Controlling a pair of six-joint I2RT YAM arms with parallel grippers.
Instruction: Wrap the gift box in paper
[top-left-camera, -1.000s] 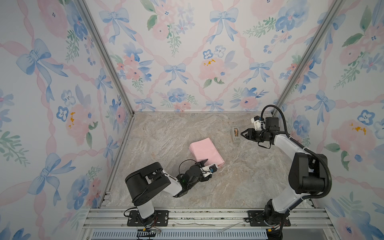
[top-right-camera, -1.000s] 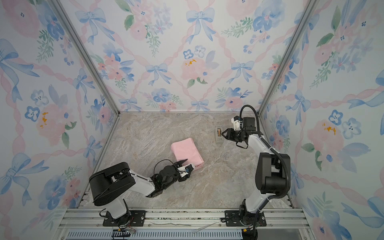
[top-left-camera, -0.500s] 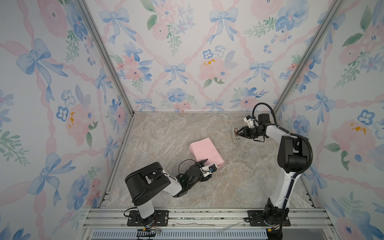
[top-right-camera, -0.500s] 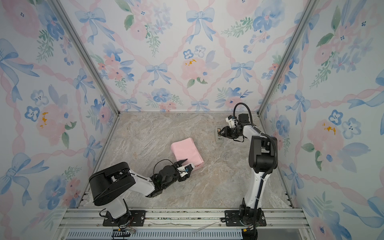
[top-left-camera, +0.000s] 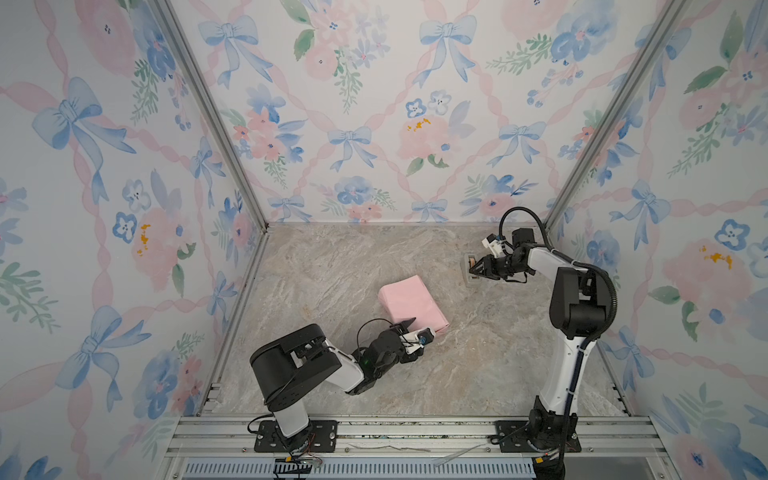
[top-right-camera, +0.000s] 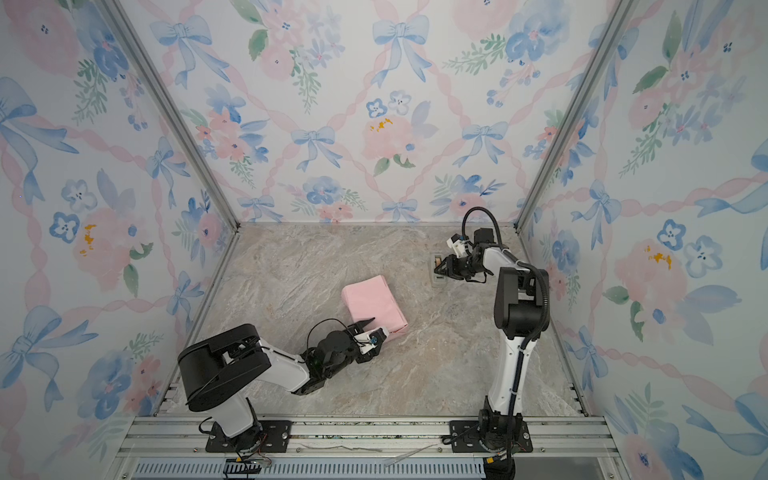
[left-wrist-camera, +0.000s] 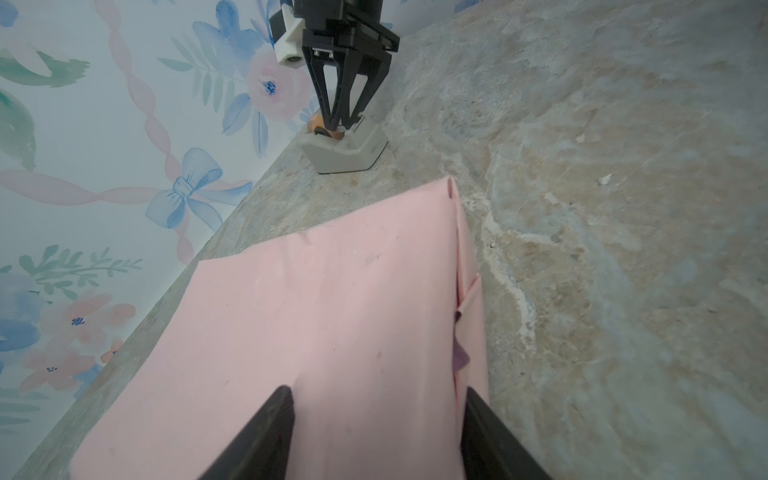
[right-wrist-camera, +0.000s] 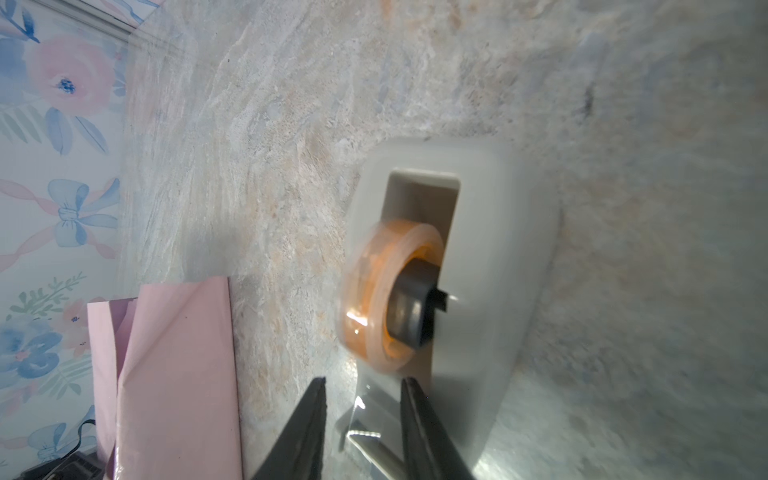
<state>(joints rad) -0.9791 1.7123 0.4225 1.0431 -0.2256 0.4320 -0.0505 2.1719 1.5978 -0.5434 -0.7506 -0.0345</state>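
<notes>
Paper (top-left-camera: 411, 305) lay folded into a blocky pink parcel near the middle of the marble-patterned table (top-left-camera: 324, 266), resting flat and set at a slant to the table's edges. Only its pale pink face showed on top. Slivers of lilac peeped out at a side fold of the paper (left-wrist-camera: 311, 332) in the left wrist view, and at one open end (right-wrist-camera: 178, 374) in the right wrist view. The gift box was hidden in every view.

At the parcel's near end sat the left gripper (top-left-camera: 422, 328), its jaws spread wide. One finger (left-wrist-camera: 270, 424) lay over the pink top and the other ran down along the side fold (only the dark tips showed to the wrist camera). Whether they pressed on the parcel I could not tell.

Well apart from the parcel, towards the back right, stood a small beige tape dispenser (top-left-camera: 470, 283) on the table near the back wall. Its open slot held a roll of clear, orange-tinted tape (right-wrist-camera: 374, 291) on a dark hub, blurred in the close view. The right gripper (right-wrist-camera: 363, 380) pointed down at the dispenser's cutter end, its jaws narrowly apart on either side of the loose strip of tape, with a gap visible at each finger. In both top views the right gripper (top-right-camera: 438, 270) hung right over the dispenser (top-right-camera: 438, 283).
</notes>
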